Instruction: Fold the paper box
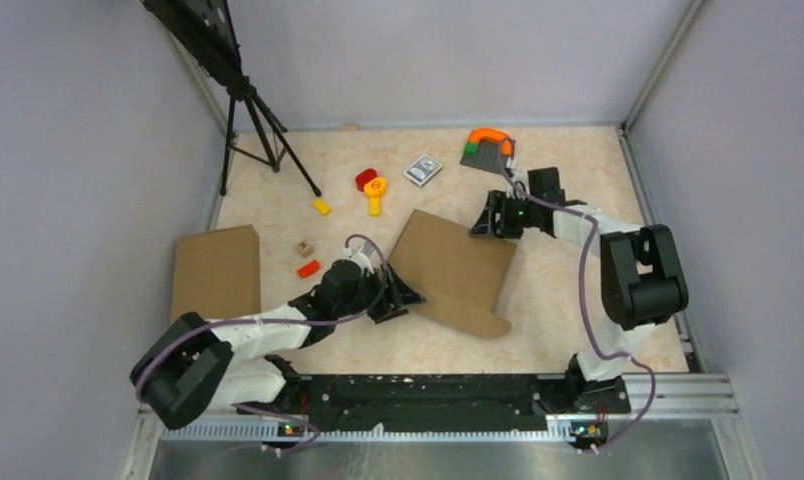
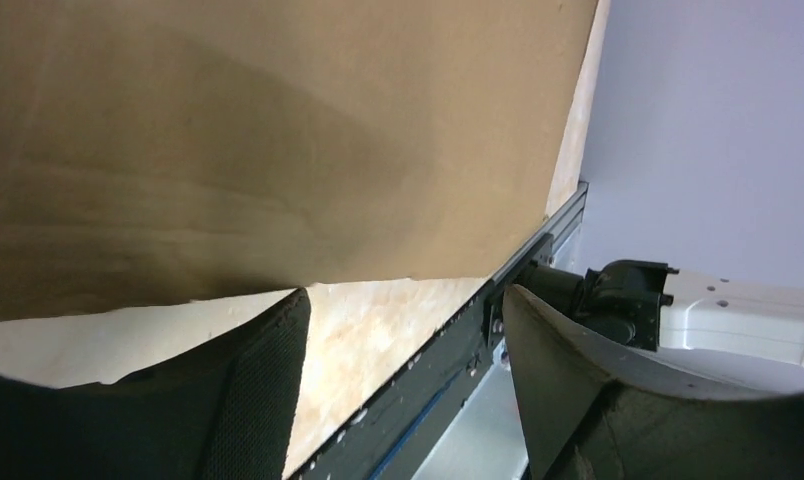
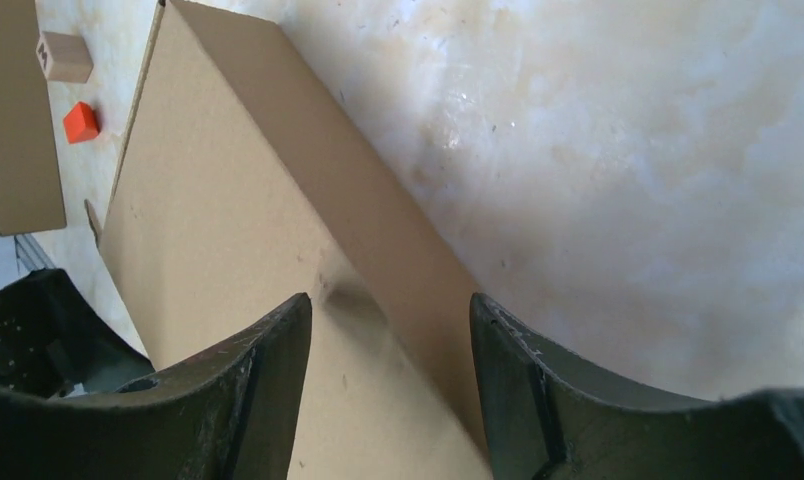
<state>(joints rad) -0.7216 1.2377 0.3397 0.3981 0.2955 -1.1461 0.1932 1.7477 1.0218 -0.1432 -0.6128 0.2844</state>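
At the centre of the table [image 1: 568, 310], our left gripper [image 1: 406, 297], jaws open, meets the paper box [image 1: 456, 268] at its near-left edge. Our right gripper [image 1: 481, 222], jaws apart, is poised over the far-right corner. We judge the cardboard light, stiff and best pinched along its edges.

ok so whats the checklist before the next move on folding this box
1. left gripper open: ok, fingers stand apart.
2. left gripper gripping the paper box: not ok, the cardboard edge lies just past the fingertips and nothing is between them.
3. right gripper lined up on the box: ok, open fingers sit either side of its raised edge, not clamped.
4. box fully folded: cannot tell; from above it looks flat, with a tab sticking out at the near corner.
5. other brown box and orange block out of the way: ok, both lie off to the left.
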